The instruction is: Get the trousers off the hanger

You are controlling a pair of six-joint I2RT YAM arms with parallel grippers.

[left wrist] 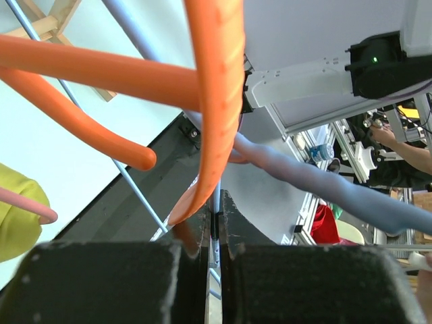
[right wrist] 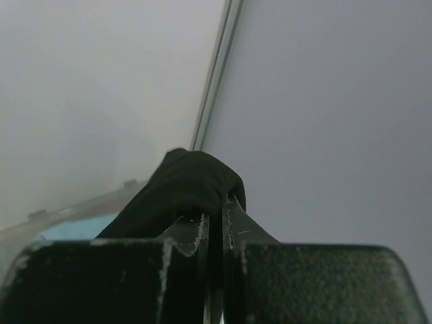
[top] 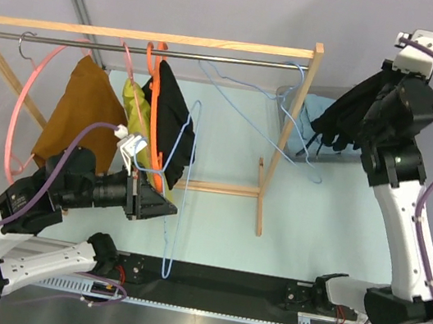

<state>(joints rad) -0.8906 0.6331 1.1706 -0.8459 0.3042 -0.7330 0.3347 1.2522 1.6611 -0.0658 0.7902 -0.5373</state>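
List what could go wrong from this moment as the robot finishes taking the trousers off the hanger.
1. The right gripper pinches only a small fold of the black trousers, held high; the cloth could slip out.
2. A blue wire hanger dangles close beside the trousers and might snag and be dragged along.
3. The left gripper is shut on a thin wire beside the orange hanger; pulling could tug neighbouring hangers.
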